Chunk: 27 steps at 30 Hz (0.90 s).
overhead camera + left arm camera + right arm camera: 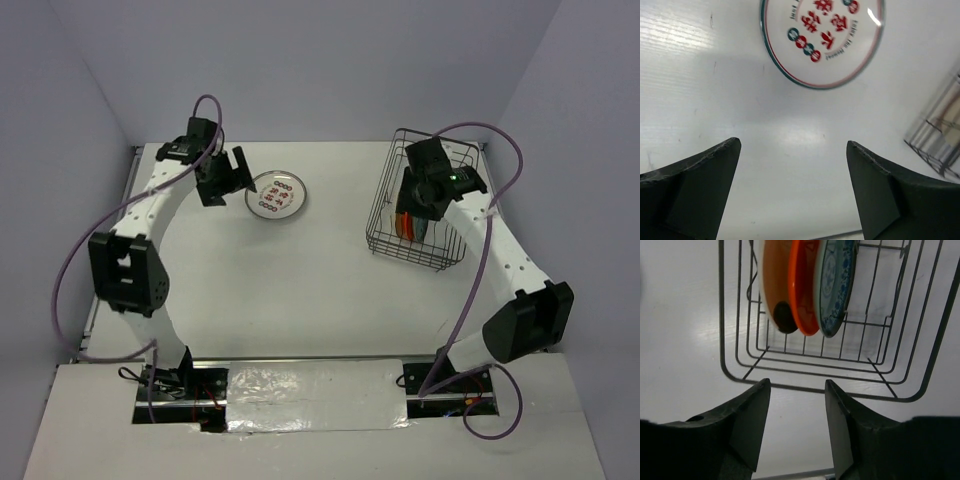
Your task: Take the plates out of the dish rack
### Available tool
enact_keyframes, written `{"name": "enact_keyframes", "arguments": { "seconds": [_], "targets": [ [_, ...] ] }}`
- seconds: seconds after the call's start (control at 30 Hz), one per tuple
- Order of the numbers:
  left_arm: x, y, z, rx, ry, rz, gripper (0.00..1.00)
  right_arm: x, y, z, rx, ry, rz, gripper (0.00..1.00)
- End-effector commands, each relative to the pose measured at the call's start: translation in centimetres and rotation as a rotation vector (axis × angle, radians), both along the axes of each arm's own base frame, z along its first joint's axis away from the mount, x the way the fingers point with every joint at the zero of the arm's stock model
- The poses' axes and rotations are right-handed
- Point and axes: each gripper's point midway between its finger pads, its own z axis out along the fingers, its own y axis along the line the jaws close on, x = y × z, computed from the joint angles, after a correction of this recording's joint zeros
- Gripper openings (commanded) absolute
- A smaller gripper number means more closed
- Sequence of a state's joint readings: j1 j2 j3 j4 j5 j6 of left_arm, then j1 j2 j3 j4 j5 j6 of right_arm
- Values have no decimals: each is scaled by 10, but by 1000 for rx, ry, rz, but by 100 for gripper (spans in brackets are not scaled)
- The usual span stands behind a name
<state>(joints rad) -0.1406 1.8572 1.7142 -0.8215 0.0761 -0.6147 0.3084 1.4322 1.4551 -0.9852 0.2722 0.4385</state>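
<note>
left tool [792, 145]: released, jaws spread wide with nothing between them, poised above the counter [300, 290] at 9 o'clock of the white plate with red marks [277, 196]. that plate lies flat and face up at 11 o'clock of the counter's centre, clear of both fingers. it is probably the one plate already unloaded, and the wide jaws suit a tool that has no business with it now.

right tool [797, 385]: jaws parted and grasping nothing, held over the dish rack [385, 215], which sits at 2 o'clock of the counter's centre. in the wrist view three plates lie at 12 o'clock of the tool, beyond the rack's near rim: cream plate with a dark spot [772, 285], orange plate [802, 290] and teal-blue patterned plate [835, 285].

the three stand on edge, pressed face to face, apparently propped by the rack's wires. only thin rims are offered upward, so a pinch across one rim from above seems the fitting approach. the tight packing leaves little room for a finger between neighbours, and a second plate could be dragged along.
</note>
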Motion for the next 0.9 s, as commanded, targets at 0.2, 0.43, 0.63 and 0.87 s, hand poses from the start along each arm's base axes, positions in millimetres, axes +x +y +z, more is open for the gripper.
{"name": "enact_keyframes", "arguments": {
  "seconds": [0.2, 0.43, 0.63, 0.87],
  "targets": [
    [-71, -1, 61, -44, -202, -155, 99, 61, -28, 1, 0, -62, -53, 48],
    [-108, 1, 61, -50, -191, -191, 100, 82, -38, -28, -30, -28, -64, 45],
    [-119, 3, 53, -39, -163, -197, 100, 93, -47, -56, -31, 14, -69, 38],
    [-123, 4, 46, -41, -133, -193, 99, 91, -49, -67, -42, 22, -48, 12]
  ]
}}
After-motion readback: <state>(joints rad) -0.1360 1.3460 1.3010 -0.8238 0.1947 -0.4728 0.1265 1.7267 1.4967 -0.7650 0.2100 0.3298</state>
